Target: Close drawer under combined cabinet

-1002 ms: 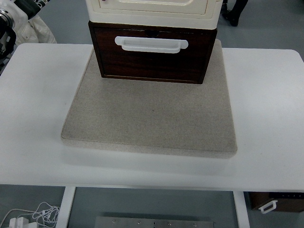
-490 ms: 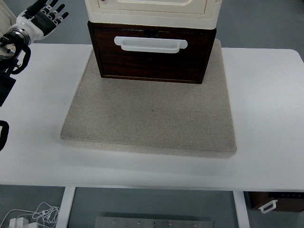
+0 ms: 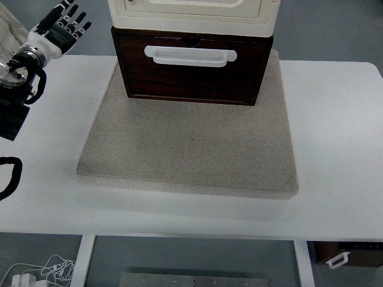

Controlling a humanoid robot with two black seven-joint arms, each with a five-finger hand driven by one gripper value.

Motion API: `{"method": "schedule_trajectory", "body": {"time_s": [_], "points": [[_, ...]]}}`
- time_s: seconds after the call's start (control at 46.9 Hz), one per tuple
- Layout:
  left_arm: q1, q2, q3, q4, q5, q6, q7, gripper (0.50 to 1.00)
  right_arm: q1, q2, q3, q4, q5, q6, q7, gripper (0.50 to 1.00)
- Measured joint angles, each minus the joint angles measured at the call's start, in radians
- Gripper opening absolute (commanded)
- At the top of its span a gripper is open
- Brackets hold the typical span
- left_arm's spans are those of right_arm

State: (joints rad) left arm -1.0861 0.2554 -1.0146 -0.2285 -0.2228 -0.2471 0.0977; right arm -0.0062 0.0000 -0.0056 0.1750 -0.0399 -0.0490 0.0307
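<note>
A dark brown wooden drawer [image 3: 191,70] with a white handle [image 3: 190,55] sits shut under the cream cabinet [image 3: 192,13] at the top centre. It rests on a beige mat [image 3: 188,143]. My left hand [image 3: 63,24] is at the upper left, above the table's far left corner. Its black and white fingers are spread and hold nothing. It is well left of the drawer and not touching it. The right arm is out of sight.
The white table [image 3: 335,149] spreads around the mat. My left forearm [image 3: 18,78] and a black cable [image 3: 7,176] run along the left edge. Below the table's front edge lie white cords [image 3: 42,272] and, at the lower right, a dark box [image 3: 347,254].
My left arm has come in from the left edge and the hand has shifted right, towards the drawer. The drawer and cabinet have not moved.
</note>
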Motion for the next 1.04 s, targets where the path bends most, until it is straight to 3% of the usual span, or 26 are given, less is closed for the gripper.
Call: {"method": "schedule_trajectory", "body": {"time_s": [0.32, 1.044], "points": [[-0.001, -0.008, 0.000, 0.000, -0.018, 0.011, -0.067, 1.000, -0.002, 0.000, -0.003, 0.000, 0.000, 0.002, 0.000, 0.952], [0.009, -0.051, 0.001, 0.000, -0.022, 0.014, -0.090, 1.000, -0.006, 0.000, 0.007, 0.000, 0.004, 0.005, 0.000, 0.952]]}}
